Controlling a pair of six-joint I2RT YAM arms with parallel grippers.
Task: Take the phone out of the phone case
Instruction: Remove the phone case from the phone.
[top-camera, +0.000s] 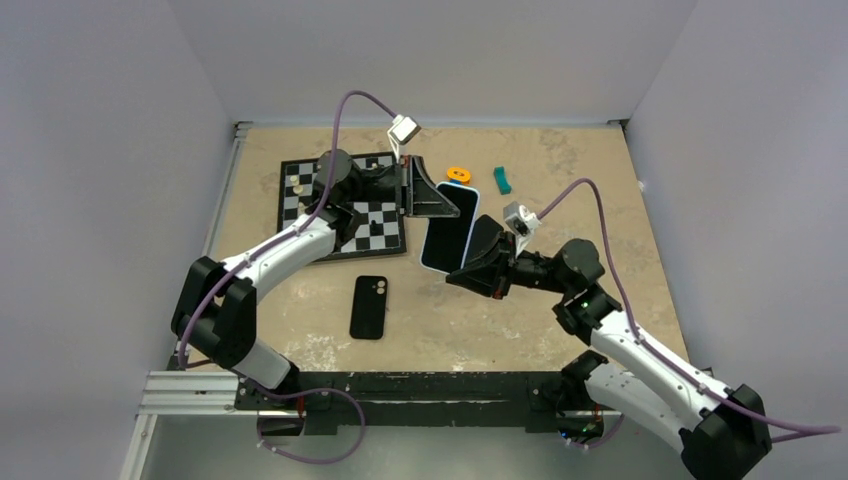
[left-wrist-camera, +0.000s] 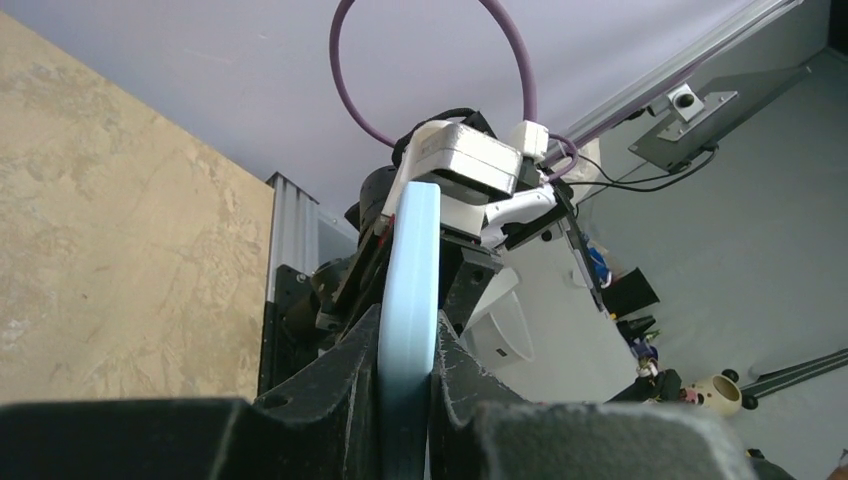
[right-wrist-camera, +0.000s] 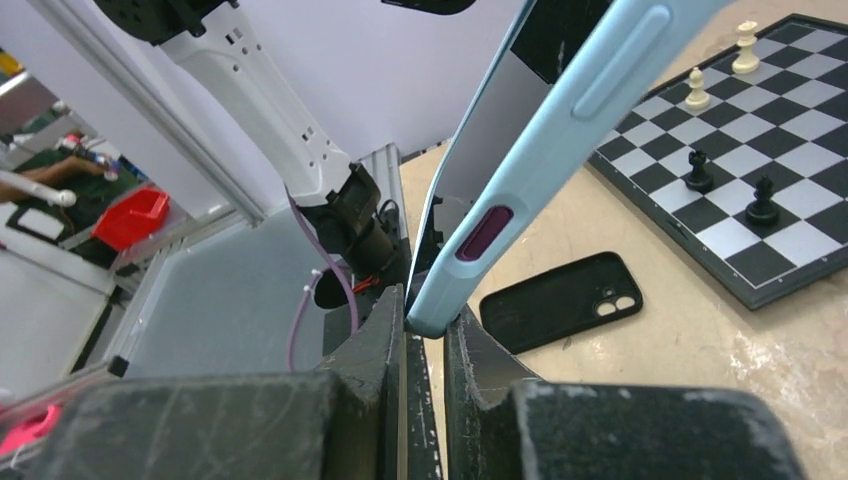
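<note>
Top view: we are holding the phone (top-camera: 447, 230) aloft over the table (top-camera: 600, 170), beside the chessboard (top-camera: 385, 232); the left gripper (top-camera: 440, 205) is clamping its far end, the right gripper (top-camera: 468, 265) its near end; a black case (top-camera: 369, 306) is lying flat below.

Left wrist view: the fingers are pinching the blue case (left-wrist-camera: 408, 300) across its thickness, closed on it.

Right wrist view: the fingers are gripping a corner of the blue case, just below the purple button (right-wrist-camera: 484, 233).

Method, as we are judging it: one gripper should be anchoring the rim alone while the other is peeling a corner free; squeezing across front and back from both ends is likely trapping the phone inside.
</note>
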